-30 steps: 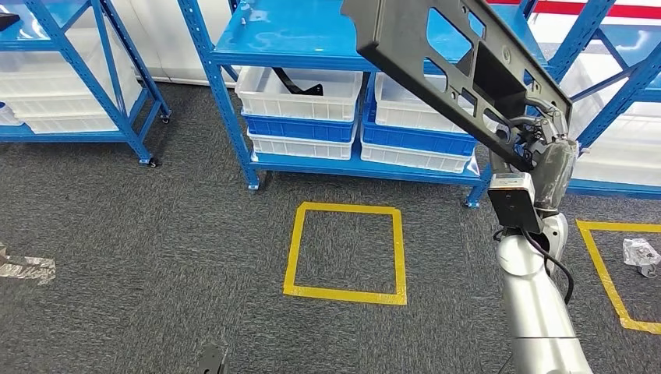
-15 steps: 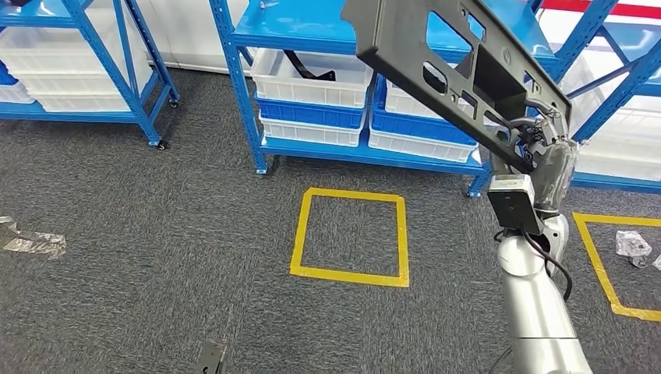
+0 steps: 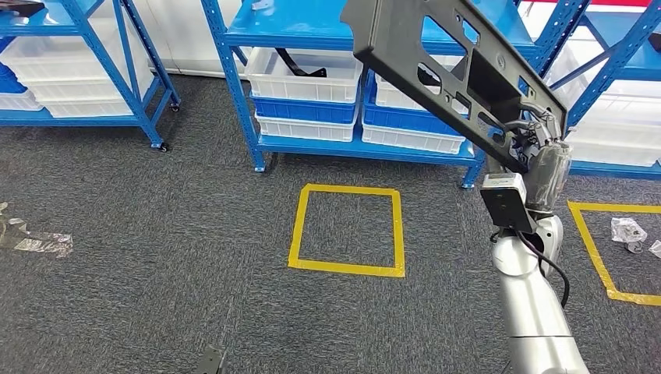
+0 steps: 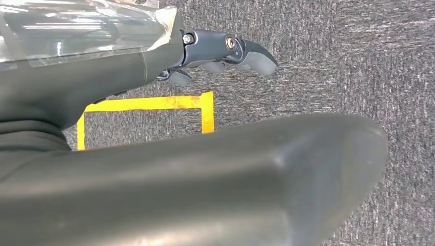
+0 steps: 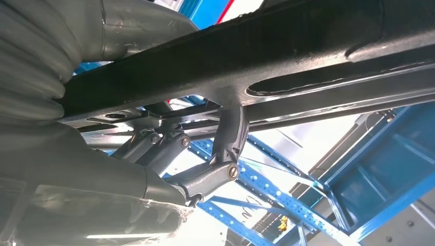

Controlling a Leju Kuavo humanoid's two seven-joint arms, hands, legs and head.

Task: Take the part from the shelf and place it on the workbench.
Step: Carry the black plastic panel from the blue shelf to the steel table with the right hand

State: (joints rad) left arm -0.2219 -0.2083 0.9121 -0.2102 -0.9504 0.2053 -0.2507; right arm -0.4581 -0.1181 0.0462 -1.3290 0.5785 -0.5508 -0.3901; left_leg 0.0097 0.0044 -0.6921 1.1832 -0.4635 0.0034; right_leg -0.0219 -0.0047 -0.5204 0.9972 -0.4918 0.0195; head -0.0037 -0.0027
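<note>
I have the part (image 3: 460, 74), a long dark metal bracket with cut-out slots, up in the air in my right hand (image 3: 538, 148), clear of the shelf (image 3: 312, 31). It slants up and away from the hand across the front of the blue rack, one end gripped, the other hanging free above the white bins (image 3: 300, 74). In the right wrist view the fingers (image 5: 225, 154) are wrapped around an edge of the part (image 5: 308, 56), closed firmly on it. My left hand (image 4: 225, 51) hangs low over the carpet (image 3: 156, 234) near a yellow tape square (image 3: 347, 231); its fingers look loosely curled and hold nothing I can see. I judge the pick done. The carry and the put-down are left, and I see no workbench from here, so I expect walking comes first.
</note>
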